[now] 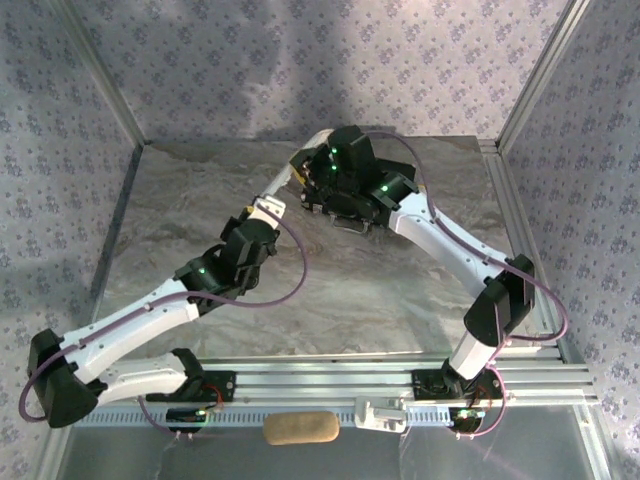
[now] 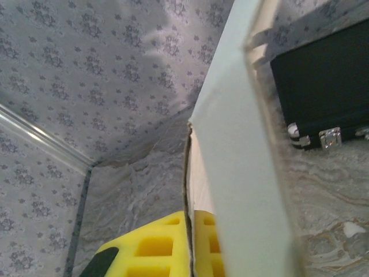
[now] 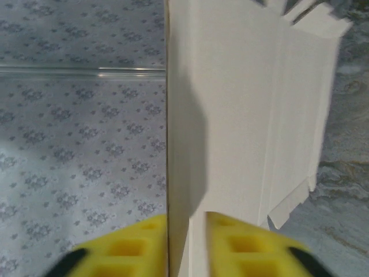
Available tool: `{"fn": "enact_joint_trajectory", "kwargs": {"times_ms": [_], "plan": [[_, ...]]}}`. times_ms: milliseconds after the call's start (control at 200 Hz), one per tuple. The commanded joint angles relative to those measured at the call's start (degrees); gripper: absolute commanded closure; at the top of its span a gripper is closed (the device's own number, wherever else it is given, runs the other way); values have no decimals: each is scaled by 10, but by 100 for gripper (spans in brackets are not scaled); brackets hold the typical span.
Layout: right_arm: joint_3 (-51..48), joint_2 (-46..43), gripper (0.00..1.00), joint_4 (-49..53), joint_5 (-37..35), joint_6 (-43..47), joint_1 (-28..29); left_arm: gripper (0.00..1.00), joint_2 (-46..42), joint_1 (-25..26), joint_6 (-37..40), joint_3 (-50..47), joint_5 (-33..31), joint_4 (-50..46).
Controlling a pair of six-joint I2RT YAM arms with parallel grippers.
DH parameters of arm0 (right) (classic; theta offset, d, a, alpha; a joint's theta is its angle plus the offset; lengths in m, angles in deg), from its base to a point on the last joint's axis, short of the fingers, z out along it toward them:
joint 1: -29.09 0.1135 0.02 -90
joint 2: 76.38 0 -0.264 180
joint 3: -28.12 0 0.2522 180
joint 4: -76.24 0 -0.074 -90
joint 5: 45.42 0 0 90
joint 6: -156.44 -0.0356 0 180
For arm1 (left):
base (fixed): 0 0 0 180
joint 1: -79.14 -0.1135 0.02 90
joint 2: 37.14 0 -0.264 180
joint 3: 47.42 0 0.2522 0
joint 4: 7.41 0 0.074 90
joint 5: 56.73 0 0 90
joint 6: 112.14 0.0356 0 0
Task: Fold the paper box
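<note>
Both arms are reached to the far middle of the bench [image 1: 200, 200], wrists meeting there. The paper box [image 3: 230, 115] is held between them at that spot, well away from the near edge and roughly midway between the left and right edges. It is seen as cream cardboard panels standing edge-on, partly folded. Left gripper [image 2: 189, 231]: the 2 yellow fingers [image 2: 153, 248] are pressed together on a thin cardboard edge, 1 pad on each side, so the box is pinched. Right gripper [image 3: 185, 225]: its yellow fingers [image 3: 242, 248] are placed 1 on each side of another panel, with a visibly wider gap than on the left. The panel is not squeezed. Notched flap ends are seen at the right side of that panel in the right wrist view. A black case [image 2: 323, 86] with silver latches is seen lying on the bench just beside the box in the left wrist view; contact between them cannot be judged. A tan oblong pad [image 1: 300, 428] is seen beyond the near edge, in front of the arm rail.
</note>
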Motion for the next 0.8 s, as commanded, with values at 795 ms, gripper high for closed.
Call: {"fn": "enact_joint_trajectory", "kwargs": {"times_ms": [795], "plan": [[-181,-368,27,144,-112,233,-89,100,128,-228,-145,242,688,-309]]}}
